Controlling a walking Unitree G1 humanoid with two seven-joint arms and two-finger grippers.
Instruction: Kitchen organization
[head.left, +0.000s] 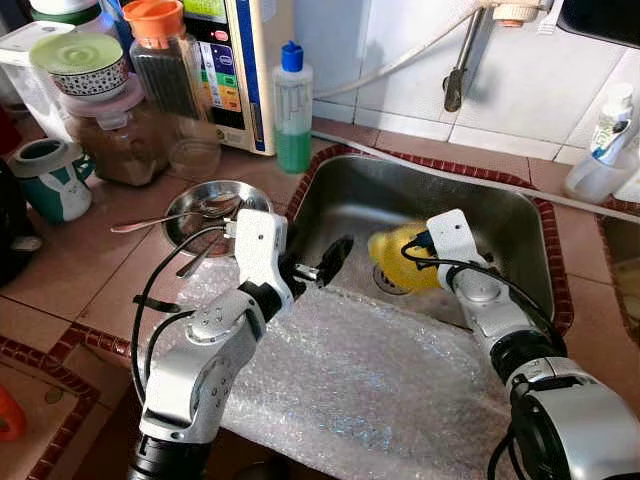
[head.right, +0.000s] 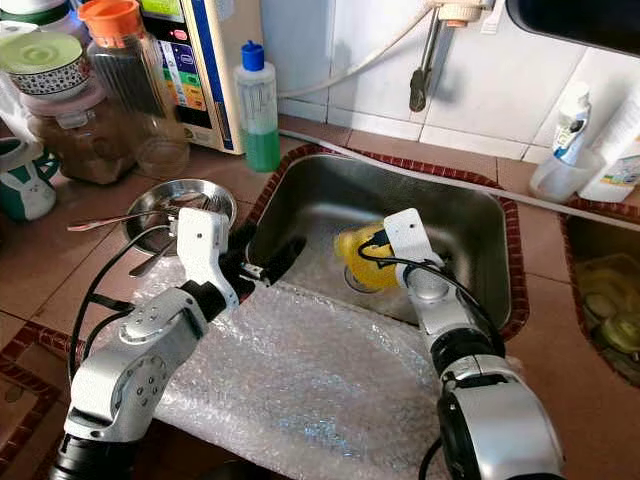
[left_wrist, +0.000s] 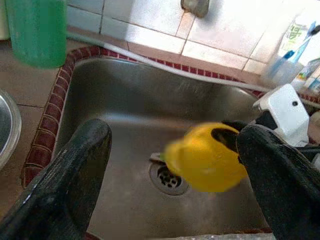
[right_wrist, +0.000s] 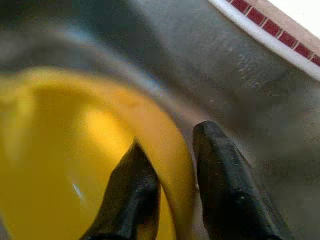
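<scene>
A yellow plastic bowl (head.left: 395, 262) hangs tilted in the steel sink (head.left: 480, 205), just above the drain (left_wrist: 169, 177). My right gripper (right_wrist: 172, 142) is shut on the yellow bowl's rim (right_wrist: 175, 150), one finger inside and one outside. At the sink's left edge my left gripper (head.left: 332, 262) is open with nothing between its fingers (left_wrist: 75, 175). Its tips point toward the bowl (left_wrist: 202, 157) from a short way off.
A sheet of bubble wrap (head.left: 370, 385) covers the counter in front of the sink. Left of the sink are a steel dish with a spoon (head.left: 205, 215), a green soap bottle (head.left: 293, 108), jars (head.left: 120, 130) and a mug (head.left: 50, 178). The tap (head.left: 455, 80) hangs over the sink's back.
</scene>
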